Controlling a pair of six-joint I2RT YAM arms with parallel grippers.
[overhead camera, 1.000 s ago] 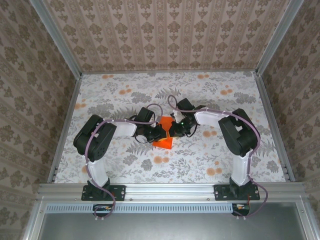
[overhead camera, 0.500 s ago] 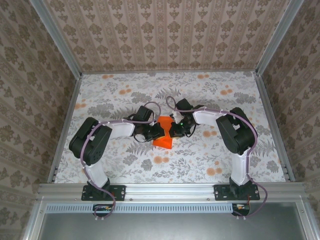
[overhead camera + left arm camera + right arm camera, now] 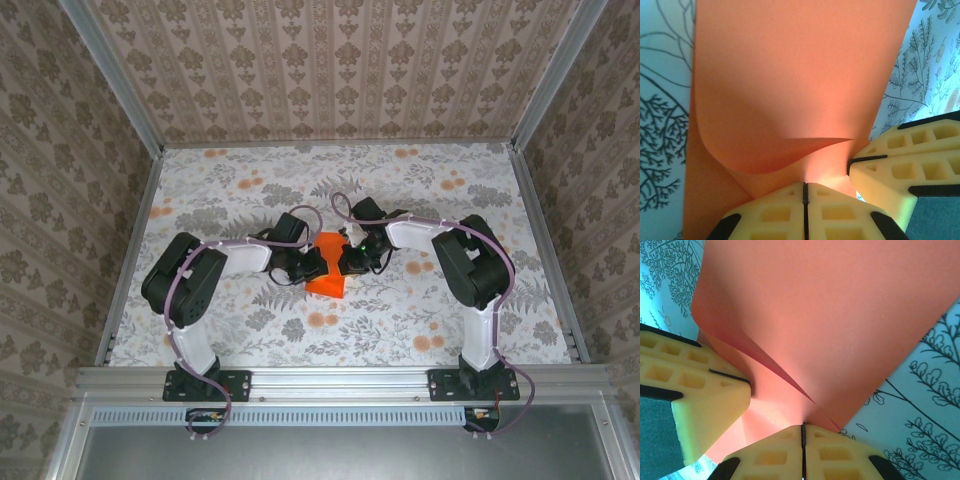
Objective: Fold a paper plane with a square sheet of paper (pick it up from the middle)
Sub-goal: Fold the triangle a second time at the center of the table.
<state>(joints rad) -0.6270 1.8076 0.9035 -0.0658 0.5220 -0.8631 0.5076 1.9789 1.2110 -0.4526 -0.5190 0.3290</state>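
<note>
The vivid orange sheet of paper [image 3: 327, 272] lies folded at the middle of the table, with both grippers on it. My left gripper [image 3: 312, 265] is shut and pressing on top of the paper, and my right gripper [image 3: 346, 259] is shut on its right edge. In the left wrist view the paper [image 3: 790, 75] bulges in a curled layer above my shut left gripper [image 3: 805, 186], with the right gripper's yellow fingers [image 3: 900, 165] close at the right. In the right wrist view a sharp crease of the paper [image 3: 840, 315] runs down to my shut right gripper [image 3: 803, 426]; the left fingers [image 3: 695, 390] touch the paper.
The flowered tablecloth [image 3: 420, 310] spreads around the paper on every side. Patterned walls [image 3: 330, 70] and metal frame rails [image 3: 130, 250] enclose the table. Both arms bend inward, their elbows [image 3: 190, 275] [image 3: 470, 262] out to the sides.
The left arm's elbow has swung slightly out to the left and partly back. Both grippers and the paper have stayed almost in place.
</note>
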